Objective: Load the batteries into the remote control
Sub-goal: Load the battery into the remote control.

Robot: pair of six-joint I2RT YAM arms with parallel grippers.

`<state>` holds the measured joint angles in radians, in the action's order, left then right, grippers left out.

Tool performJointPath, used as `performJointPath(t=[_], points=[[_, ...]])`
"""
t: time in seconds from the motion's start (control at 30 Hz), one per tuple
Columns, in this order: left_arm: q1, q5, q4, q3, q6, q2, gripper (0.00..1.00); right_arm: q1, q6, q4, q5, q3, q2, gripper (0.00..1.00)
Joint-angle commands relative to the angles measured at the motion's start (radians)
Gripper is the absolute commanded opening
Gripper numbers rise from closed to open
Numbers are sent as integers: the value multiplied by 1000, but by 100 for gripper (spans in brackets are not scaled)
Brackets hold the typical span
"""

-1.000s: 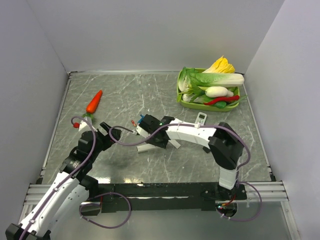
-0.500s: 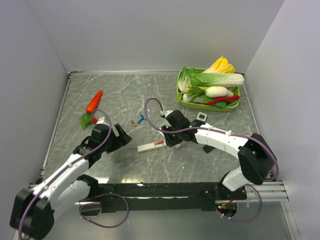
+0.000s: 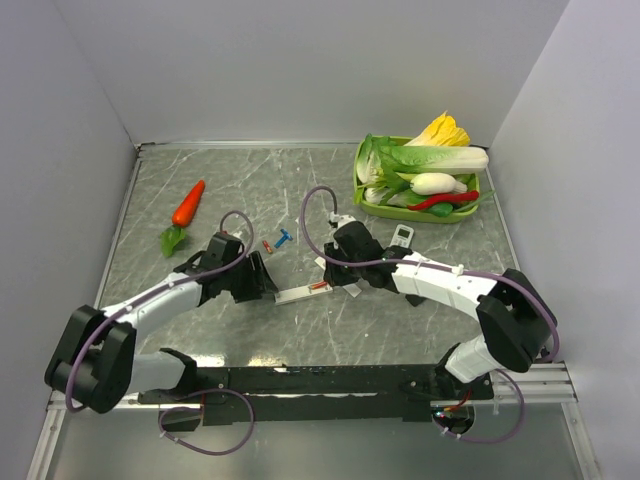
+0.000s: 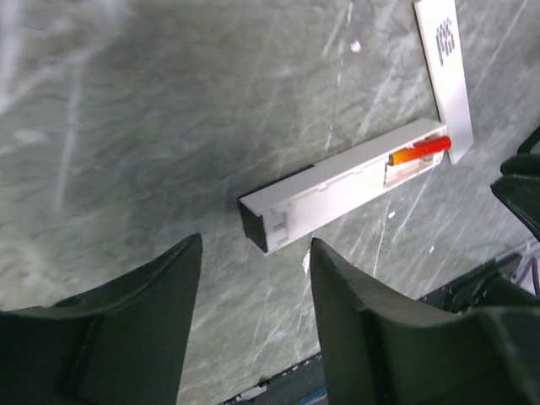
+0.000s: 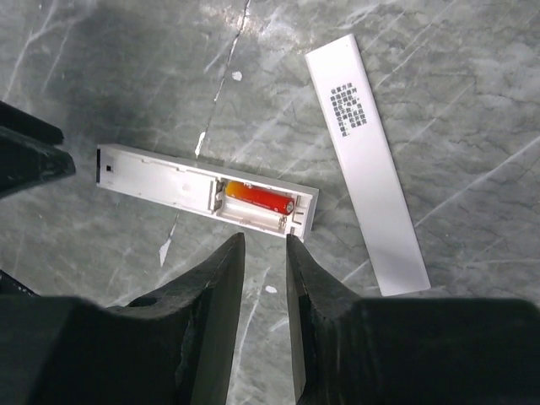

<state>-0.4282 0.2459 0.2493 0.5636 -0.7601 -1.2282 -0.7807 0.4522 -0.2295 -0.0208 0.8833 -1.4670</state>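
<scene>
**A:** What takes up the most room?

**B:** The grey marbled counter. At its far right corner sits a green tray heaped with toy vegetables. A pale cabbage lies across the top, a white radish below it, and a red chilli along the near rim. A carrot lies well apart from the tray, at the far left.

**A:** And the tools?

**B:** Both are low, near the middle. The left tool has its jaws fairly wide and grips nothing. The dark end of the remote control lies just ahead of the gap, clear of both fingers. The right tool hangs over the remote's other end, its jaws narrow but apart, with nothing between them.

**A:** So where is the remote?

**B:** It lies flat on the counter between the two tools, with its battery bay uncovered. Its back cover lies just beside the bay end, printed side up and at an angle.

**A:** What's in the bay?

**B:** One red-orange battery lies lengthwise in one slot, and the slot alongside shows white plastic. I cannot tell whether the battery is fully seated. A second battery lies loose on the counter beyond the left tool, just beside a blue T-shaped piece.
</scene>
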Motion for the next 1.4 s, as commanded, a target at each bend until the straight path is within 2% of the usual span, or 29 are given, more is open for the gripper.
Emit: performJointPath(t=[0.0,0.2,0.5,0.9,1.37], points=[[-20,72,-22,56,38,-53,55,9,49,62,19,-24,34,34],[-40,98,-19,84,51,-134,43,20,68,87,12,-41,28,33],[-46,101,-19,93,51,-177,33,23,74,91,2,-38,16,31],[-46,108,-24,93,50,-195,23,23,103,99,-13,-44,-15,27],[-46,109,-28,82,42,-186,21,23,135,52,9,-27,-64,22]])
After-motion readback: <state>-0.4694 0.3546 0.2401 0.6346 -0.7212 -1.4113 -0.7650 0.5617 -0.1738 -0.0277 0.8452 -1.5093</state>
